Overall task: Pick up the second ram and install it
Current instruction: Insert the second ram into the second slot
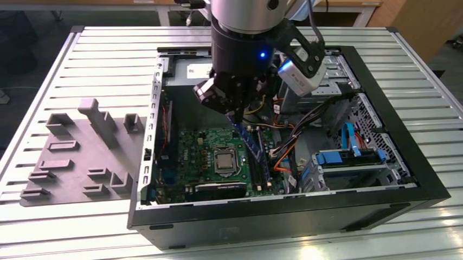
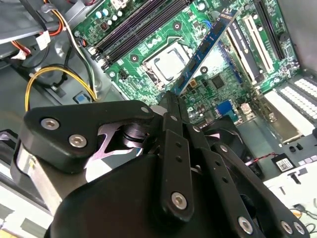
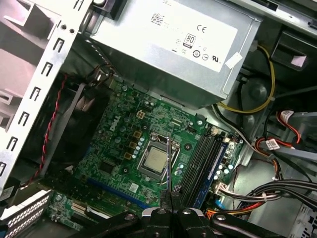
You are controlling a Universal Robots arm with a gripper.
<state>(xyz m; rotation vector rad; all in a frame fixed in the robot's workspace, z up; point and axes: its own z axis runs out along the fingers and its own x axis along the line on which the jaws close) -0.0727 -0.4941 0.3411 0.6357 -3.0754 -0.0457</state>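
My gripper [image 1: 233,115] hangs inside the open computer case, above the green motherboard [image 1: 195,151]. It is shut on the second ram [image 1: 246,136], a long thin blue stick that points down from the fingertips toward the board. In the second wrist view the ram [image 2: 205,47] reaches out from the gripper [image 2: 174,99] over the board, near the processor socket [image 2: 168,62]. In the first wrist view the ram [image 3: 168,163] shows edge-on, between the socket [image 3: 156,158] and the long black slots [image 3: 203,161]; it stands above the board, not seated in a slot.
The grey power-supply box [image 3: 168,44] sits at the case's far end. Orange, yellow and black cables [image 1: 285,157] lie beside the slots, with a drive cage with blue tabs [image 1: 347,157] at the exterior view's right. A grey fixture tray [image 1: 79,157] lies on the table outside the case.
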